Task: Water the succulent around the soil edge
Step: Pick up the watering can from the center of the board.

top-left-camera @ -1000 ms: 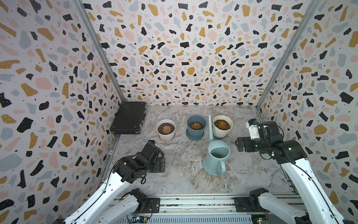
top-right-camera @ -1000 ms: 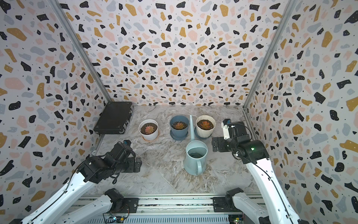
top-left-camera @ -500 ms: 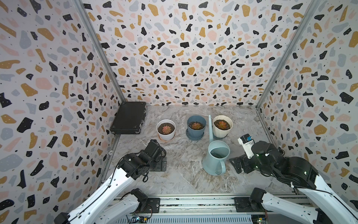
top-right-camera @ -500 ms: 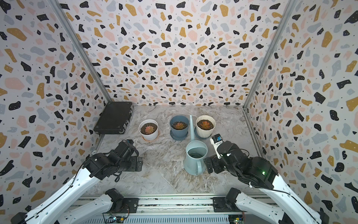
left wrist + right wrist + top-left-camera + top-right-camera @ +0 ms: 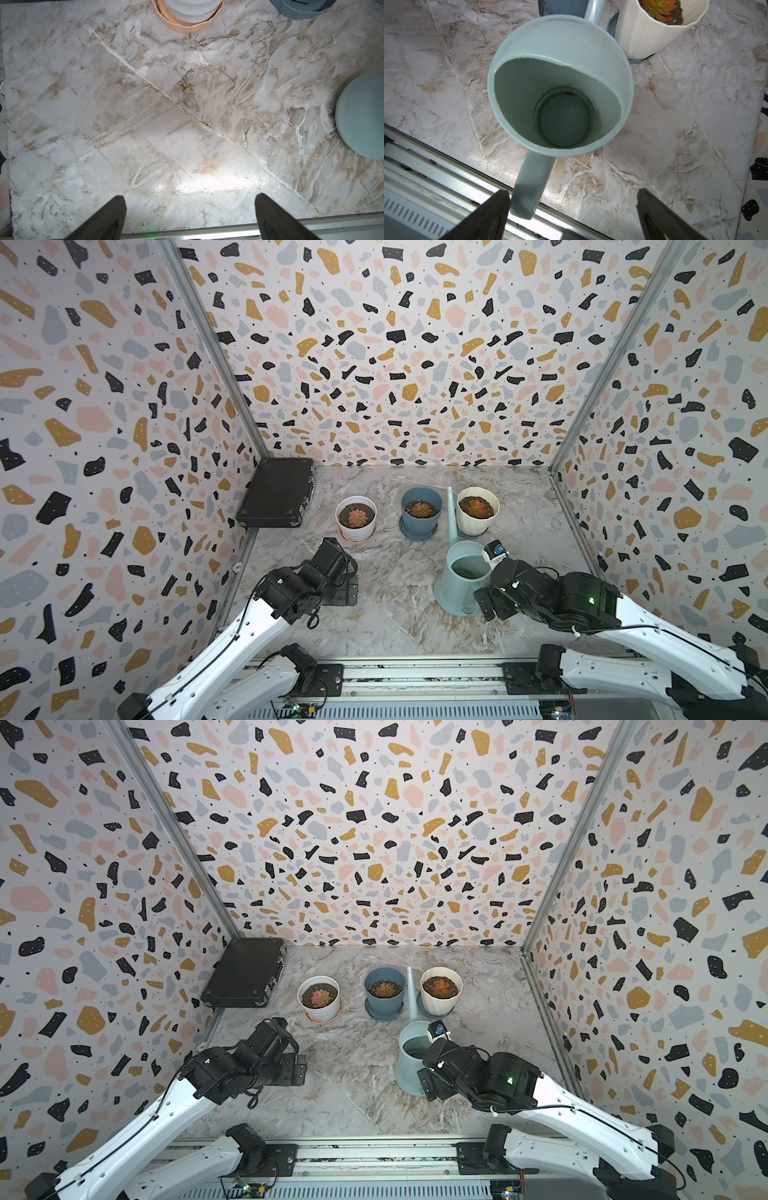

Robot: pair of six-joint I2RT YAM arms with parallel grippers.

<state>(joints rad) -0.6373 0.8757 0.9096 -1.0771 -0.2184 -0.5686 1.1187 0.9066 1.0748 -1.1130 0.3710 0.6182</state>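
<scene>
While both hands gape empty, watering can (image 5: 461, 580) stands before cream pot (image 5: 477, 510), spout between pots; black case (image 5: 276, 493) far corner.

Right end effector (image 5: 484, 605) beside watering can (image 5: 461, 580)

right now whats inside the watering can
The watering can looks empty: its bare blue-grey bottom shows, with a dark ring around it. A shallow clear film can't be ruled out. The spout's inside is hidden.
</scene>
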